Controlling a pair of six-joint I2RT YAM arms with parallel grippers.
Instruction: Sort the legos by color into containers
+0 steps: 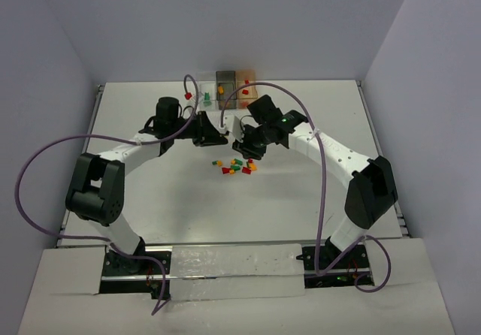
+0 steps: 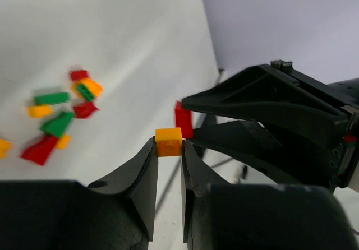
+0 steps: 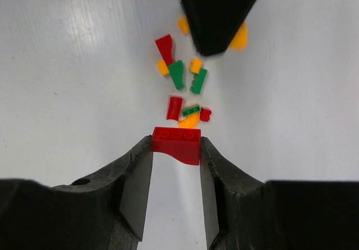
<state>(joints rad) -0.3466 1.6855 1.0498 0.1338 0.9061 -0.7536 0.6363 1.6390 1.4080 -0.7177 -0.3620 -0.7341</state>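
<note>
The left pincer (image 2: 169,152) is pinched down narrow on a small orange-yellow brick (image 2: 168,141), which sits right at its fingertips with one face turned back toward the wrist. Almost nose to nose with it is the right pincer (image 3: 176,154). That one holds a red brick (image 3: 176,144) crosswise between its tips, the jaws set a little wider for the longer piece.

From the left wrist, the red brick stands just beyond the orange-yellow one and slightly to its right. They are very near each other, though I cannot tell whether they touch.

The loose legos (image 1: 236,166) lie in a small scatter on the white table (image 1: 150,200), with reds, greens and orange-yellows mixed together. From overhead the scatter sits on the near side of the two pincers, just below where their tips meet. From the right wrist it lies straight ahead of the tips, and from the left wrist it is off to the left of the fingers.

Beyond both pincers, against the far edge of the table, three boxes stand in a row: a clear box (image 1: 208,98) on the left, a dark box (image 1: 225,86) in the middle, and an orange-tinted box (image 1: 249,89) on the right. A speck of green shows in the clear box and a speck of orange in the dark box.
</note>
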